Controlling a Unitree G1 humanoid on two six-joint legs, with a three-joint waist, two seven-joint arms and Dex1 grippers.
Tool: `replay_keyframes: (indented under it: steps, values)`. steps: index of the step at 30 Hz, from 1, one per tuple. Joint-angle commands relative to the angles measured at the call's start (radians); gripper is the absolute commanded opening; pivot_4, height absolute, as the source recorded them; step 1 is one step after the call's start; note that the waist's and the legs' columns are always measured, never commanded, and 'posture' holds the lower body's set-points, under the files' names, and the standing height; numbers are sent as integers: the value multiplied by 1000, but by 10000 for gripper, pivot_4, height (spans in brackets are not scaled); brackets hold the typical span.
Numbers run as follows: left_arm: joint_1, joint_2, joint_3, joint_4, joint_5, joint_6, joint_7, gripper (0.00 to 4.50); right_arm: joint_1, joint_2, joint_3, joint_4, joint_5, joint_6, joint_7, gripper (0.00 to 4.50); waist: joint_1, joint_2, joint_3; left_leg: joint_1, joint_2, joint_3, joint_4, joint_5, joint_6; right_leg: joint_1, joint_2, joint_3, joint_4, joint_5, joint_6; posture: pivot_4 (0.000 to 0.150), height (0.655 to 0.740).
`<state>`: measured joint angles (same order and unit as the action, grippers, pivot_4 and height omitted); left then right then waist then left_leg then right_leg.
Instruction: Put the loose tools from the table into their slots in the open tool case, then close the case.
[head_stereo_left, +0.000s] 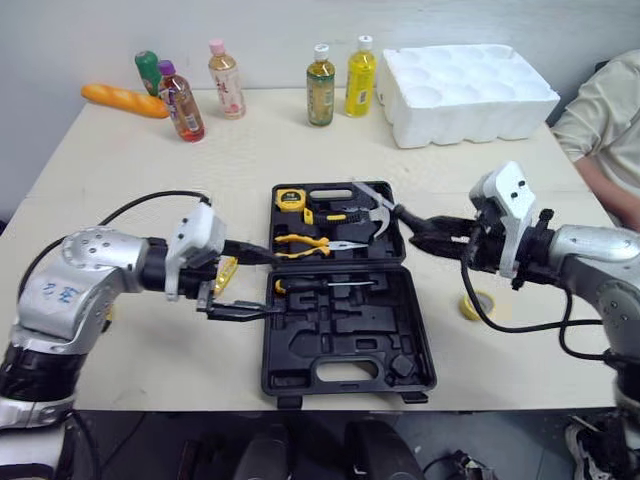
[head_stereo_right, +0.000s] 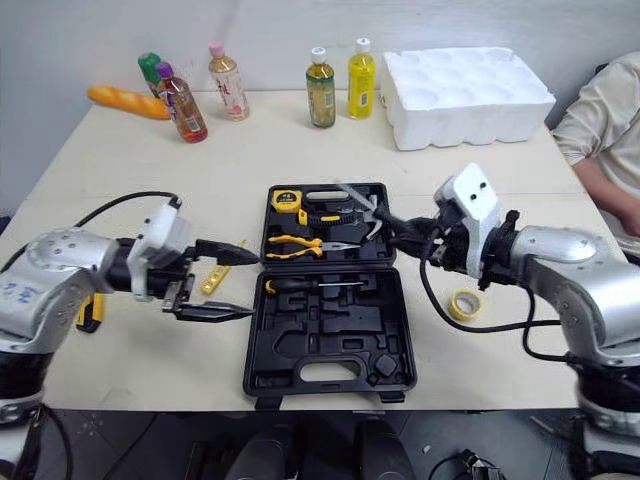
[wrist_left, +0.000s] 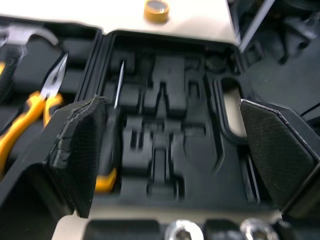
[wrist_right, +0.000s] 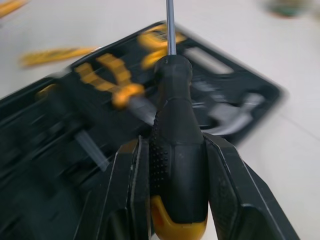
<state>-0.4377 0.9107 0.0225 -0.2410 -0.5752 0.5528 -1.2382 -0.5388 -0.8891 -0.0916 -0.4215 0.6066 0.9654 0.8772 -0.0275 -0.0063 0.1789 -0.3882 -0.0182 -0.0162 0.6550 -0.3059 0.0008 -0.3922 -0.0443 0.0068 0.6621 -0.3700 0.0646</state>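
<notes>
Open tool case (head_stereo_left: 345, 378) lies at mid-table. Right gripper (head_stereo_left: 412, 228) is clamped on the black, yellow-ended handle of a screwdriver (wrist_right: 176, 115), held at the right edge of the case's far half, shaft pointed over the case. Left gripper (head_stereo_left: 258, 284) is held with fingers spread wide at the case's left edge. Seated in slots: tape measure (head_stereo_left: 290, 198), pliers (head_stereo_left: 318, 243), hammer (head_stereo_left: 378, 208), second screwdriver (head_stereo_left: 325, 285). A flat yellow tool (head_stereo_right: 212, 280) is seen on the table near the left gripper.
</notes>
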Motion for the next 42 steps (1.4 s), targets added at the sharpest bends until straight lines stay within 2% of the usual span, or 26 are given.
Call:
replay_keyframes:
  steps: [1, 5, 9, 12, 22, 31, 42]
  values:
    - [49, 34, 13, -10, 52, -85, -33, 45000, -51, -78, 93, 23, -3, -121, 224, 10810, 0, 0, 0, 0, 0, 0, 0, -1, 1, 0, 0, 0, -1, 0, 0, 1500, 7400]
    - [50, 5, -5, -5, 81, -119, -11, 45000, -125, -102, 246, 57, -70, -200, 364, 10810, 0, -1, 1, -1, 0, 0, 3, -1, 2, 0, -1, 0, -1, 0, 0, 1500, 7400]
    - [56, -11, -18, -13, 101, -145, -8, 45000, -194, -88, 393, 122, -210, -240, 370, 10810, -1, -1, 1, -1, 0, 0, 4, -1, 2, 0, -1, 0, -1, 0, 0, 1500, 7400]
    - [50, -23, -33, -14, 111, -153, -1, 45000, -204, -83, 451, 149, -288, -367, 430, 10810, 0, -1, 1, -2, 0, 0, 4, -1, 1, -2, -1, 0, -1, 0, 0, 1500, 7400]
    - [27, -36, -48, -11, 115, -156, -2, 45000, -234, -35, 524, 213, -415, -340, 432, 10810, 0, -1, 1, -2, 0, 0, 7, -1, 1, -2, -1, 0, 1, 0, 0, 1500, 7400]
    - [21, -49, -58, -14, 118, -154, 8, 45000, -228, 8, 535, 189, -444, -259, 415, 10810, 1, -1, 1, -2, 0, 0, 7, -1, 1, -2, -1, 0, 1, 0, 0, 1500, 7400]
    - [14, -66, -70, -12, 130, -163, 13, 45000, -240, 34, 553, 192, -472, -266, 417, 10810, 0, -1, 1, -2, 0, 0, 8, -1, 0, -2, -1, 0, 2, 0, 0, 1500, 7400]
